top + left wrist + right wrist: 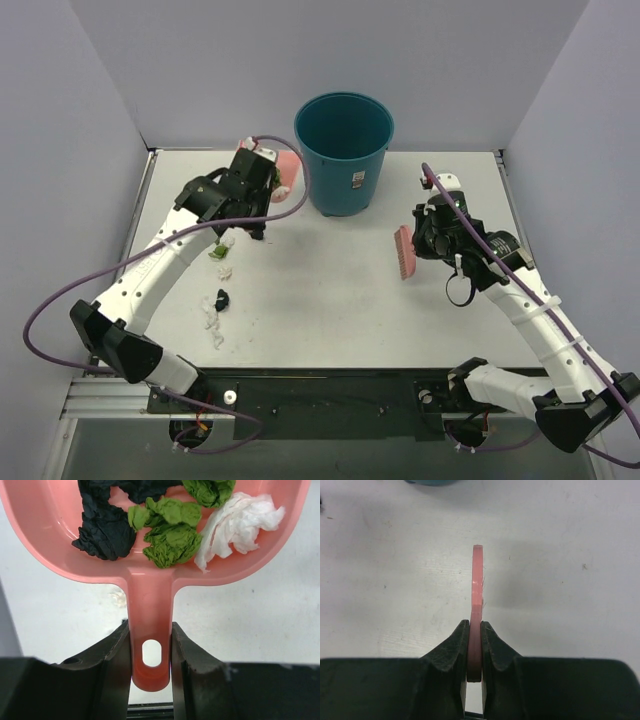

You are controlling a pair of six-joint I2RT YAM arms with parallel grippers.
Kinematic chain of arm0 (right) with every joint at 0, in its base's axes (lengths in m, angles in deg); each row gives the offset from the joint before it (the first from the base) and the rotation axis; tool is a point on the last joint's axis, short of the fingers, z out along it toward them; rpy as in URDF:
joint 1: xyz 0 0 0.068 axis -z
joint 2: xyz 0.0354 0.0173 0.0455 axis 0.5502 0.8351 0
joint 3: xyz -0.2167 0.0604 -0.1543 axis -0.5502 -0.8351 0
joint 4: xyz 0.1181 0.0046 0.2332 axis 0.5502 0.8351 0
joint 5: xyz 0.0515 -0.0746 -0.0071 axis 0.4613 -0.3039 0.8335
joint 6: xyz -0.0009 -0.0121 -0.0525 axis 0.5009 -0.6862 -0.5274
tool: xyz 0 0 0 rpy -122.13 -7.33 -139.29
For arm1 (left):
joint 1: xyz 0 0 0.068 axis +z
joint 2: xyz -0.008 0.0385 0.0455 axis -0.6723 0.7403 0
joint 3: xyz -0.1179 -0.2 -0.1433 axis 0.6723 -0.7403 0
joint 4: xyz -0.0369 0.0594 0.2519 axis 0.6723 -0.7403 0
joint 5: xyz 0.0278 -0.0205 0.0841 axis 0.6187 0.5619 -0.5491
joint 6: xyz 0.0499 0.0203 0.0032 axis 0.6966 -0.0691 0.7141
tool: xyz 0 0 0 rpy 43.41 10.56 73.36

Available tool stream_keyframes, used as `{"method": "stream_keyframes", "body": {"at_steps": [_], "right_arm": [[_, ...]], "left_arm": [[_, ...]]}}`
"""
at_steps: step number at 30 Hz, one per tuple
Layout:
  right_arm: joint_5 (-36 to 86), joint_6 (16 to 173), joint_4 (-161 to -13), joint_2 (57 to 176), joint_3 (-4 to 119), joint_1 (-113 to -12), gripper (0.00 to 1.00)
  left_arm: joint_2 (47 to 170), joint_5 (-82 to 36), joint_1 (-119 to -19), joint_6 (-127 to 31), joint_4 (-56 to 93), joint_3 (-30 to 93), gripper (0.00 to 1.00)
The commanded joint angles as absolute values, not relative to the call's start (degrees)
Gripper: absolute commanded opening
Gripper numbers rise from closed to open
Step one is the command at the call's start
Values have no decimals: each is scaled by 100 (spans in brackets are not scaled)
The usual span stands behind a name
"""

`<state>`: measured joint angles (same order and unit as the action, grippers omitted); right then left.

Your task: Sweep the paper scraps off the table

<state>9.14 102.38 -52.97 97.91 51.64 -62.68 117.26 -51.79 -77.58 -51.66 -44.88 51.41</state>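
Note:
My left gripper is shut on the handle of the pink dustpan, held just left of the bin. In the left wrist view my gripper clamps the dustpan handle; the pan holds black, green and white paper scraps. More paper scraps lie on the table at the left: green, black, white. My right gripper is shut on the pink brush, seen edge-on in the right wrist view, gripper.
A teal bin stands upright at the back middle of the table, between the two grippers. Grey walls close the left, back and right sides. The arm bases sit along the near edge.

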Motion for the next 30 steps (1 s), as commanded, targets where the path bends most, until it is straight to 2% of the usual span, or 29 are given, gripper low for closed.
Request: {"method": "stream_keyframes", "body": {"at_steps": [1,6,11,14,30], "right_arm": [[623,10480,-5443,9614,4959,-6238,0],[658,10585,-5478,9509,4704,-6221,0],[728,10655,-5478,9421,4572,-6229,0],[676,10647,-5443,9377,4563,-6229,0],[684,10699,-5548,9395,4501,-6247,0]], "left_arm": [[12259,-5730,-7582,-4721,-4695,6450,0],[13086,-6144,-7389,-4116,-4494,7630,0],[14387,-6759,-7362,-3510,-4520,9622,0],[15002,-7224,-7388,-3052,-4327,10381,0],[15671,-9123,-8127,657,145,9425,0]]}}
